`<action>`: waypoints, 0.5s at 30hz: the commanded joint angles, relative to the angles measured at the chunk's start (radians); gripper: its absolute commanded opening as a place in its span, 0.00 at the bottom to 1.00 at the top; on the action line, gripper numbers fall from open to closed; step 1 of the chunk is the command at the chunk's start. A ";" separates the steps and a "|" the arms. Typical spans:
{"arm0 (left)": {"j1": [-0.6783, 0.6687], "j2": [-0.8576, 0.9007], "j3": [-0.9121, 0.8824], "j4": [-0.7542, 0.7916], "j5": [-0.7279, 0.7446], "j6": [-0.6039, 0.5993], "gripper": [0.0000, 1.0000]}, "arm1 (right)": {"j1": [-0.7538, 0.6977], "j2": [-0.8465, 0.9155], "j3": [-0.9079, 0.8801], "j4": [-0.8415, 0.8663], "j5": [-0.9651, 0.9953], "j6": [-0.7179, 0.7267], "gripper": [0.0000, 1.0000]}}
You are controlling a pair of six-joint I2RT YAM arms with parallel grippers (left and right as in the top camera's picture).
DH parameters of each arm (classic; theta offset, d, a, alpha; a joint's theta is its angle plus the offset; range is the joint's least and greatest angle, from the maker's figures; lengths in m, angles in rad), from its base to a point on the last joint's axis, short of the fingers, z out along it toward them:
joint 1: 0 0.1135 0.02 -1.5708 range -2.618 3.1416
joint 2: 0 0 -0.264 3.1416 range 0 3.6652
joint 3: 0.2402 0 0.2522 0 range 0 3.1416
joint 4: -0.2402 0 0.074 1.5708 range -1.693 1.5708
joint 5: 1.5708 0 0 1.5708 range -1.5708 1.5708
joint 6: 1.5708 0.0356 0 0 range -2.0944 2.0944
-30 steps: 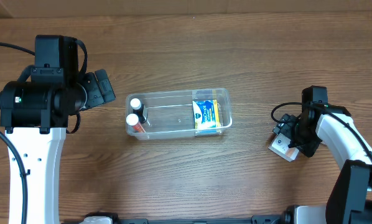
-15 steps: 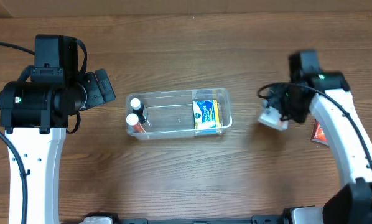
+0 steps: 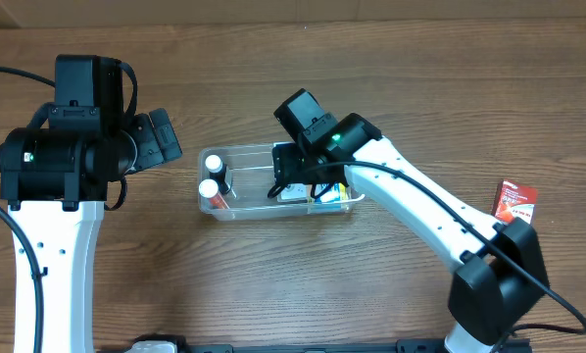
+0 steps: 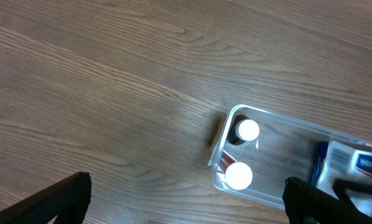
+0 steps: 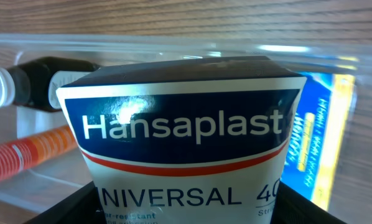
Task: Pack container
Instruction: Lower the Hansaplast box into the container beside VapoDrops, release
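Note:
The clear container [image 3: 249, 150] lies mid-table. Two white-capped bottles [image 3: 212, 164] lie at its left end and a blue-and-yellow box [image 3: 330, 199] stands at its right end. My right gripper [image 3: 291, 183] is over the container's middle, shut on a white Hansaplast box [image 5: 186, 137]. In the right wrist view the box fills the space between my fingers [image 5: 80, 205], with the container wall [image 5: 173, 48] behind it. My left gripper [image 3: 163, 139] is open and empty, left of the container. The container's left end [image 4: 220, 152] shows in the left wrist view.
A small red box [image 3: 515, 203] lies on the wooden table at the far right. In the right wrist view a black bottle [image 5: 46, 87] and an orange-red bottle [image 5: 30, 152] lie left of the held box, with the blue-and-yellow box [image 5: 326, 137] to its right.
My right arm lifted the white box off the table left of the red box at the far right and swung left with it to the container. The left arm has not moved.

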 commanded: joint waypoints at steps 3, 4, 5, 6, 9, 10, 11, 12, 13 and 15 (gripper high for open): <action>0.005 -0.005 0.016 0.000 -0.005 0.023 1.00 | 0.003 0.047 0.015 0.022 -0.029 0.007 0.74; 0.005 -0.005 0.016 0.000 -0.005 0.023 1.00 | 0.003 0.069 0.015 0.022 -0.051 0.007 0.74; 0.005 -0.005 0.016 0.000 -0.005 0.023 1.00 | 0.003 0.089 0.015 0.022 -0.069 0.007 0.74; 0.005 -0.005 0.016 0.000 -0.005 0.023 1.00 | 0.003 0.103 0.015 0.022 -0.071 0.008 0.74; 0.005 -0.005 0.016 0.000 -0.005 0.023 1.00 | 0.003 0.118 0.015 0.037 -0.071 0.007 0.74; 0.005 -0.005 0.016 0.000 -0.005 0.023 1.00 | 0.003 0.118 0.015 0.041 -0.071 0.008 0.74; 0.005 -0.005 0.016 0.000 -0.005 0.023 1.00 | 0.003 0.118 0.015 0.046 -0.071 0.007 0.74; 0.005 -0.005 0.016 -0.002 -0.005 0.023 1.00 | 0.003 0.118 0.015 0.050 -0.071 0.008 0.74; 0.005 -0.005 0.016 -0.003 -0.005 0.023 1.00 | 0.003 0.118 0.015 0.052 -0.071 0.008 0.75; 0.005 -0.005 0.016 -0.003 -0.005 0.023 1.00 | 0.003 0.118 0.015 0.058 -0.071 0.007 0.81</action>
